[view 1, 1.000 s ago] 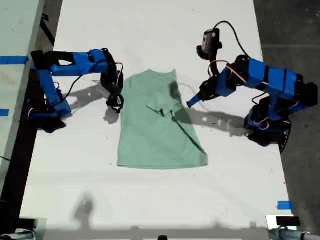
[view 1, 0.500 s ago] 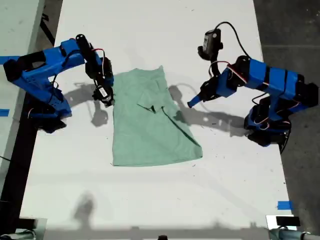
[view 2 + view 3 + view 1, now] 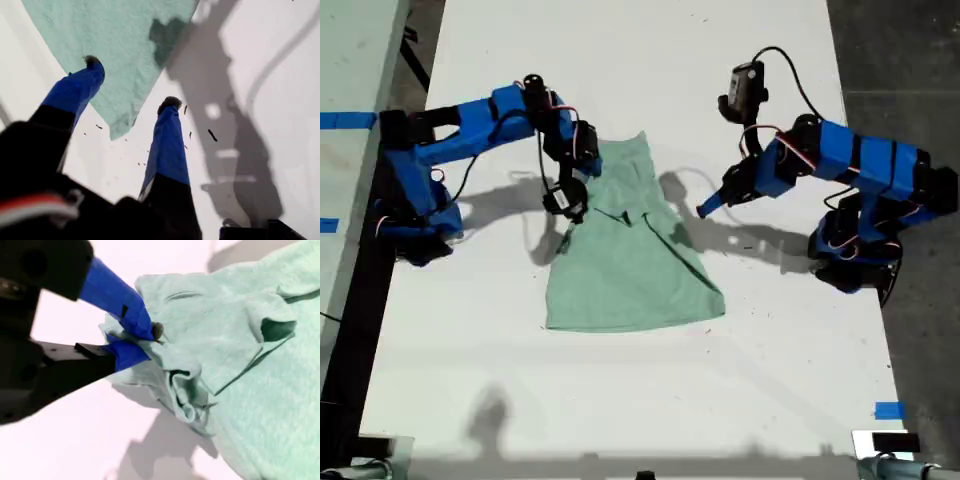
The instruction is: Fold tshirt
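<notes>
The pale green tshirt (image 3: 625, 250) lies partly folded near the middle of the white counter (image 3: 620, 400). Our second tool (image 3: 142, 337), on the arm at the exterior view's left, is clamped on a bunched fold of the shirt's edge and has carried it inward over the cloth since half a second ago, so a side fold seems under way. Our first tool (image 3: 130, 82) hovers with its jaws spread, holding nothing, over the shirt's far edge. No brands or writing can be read.
</notes>
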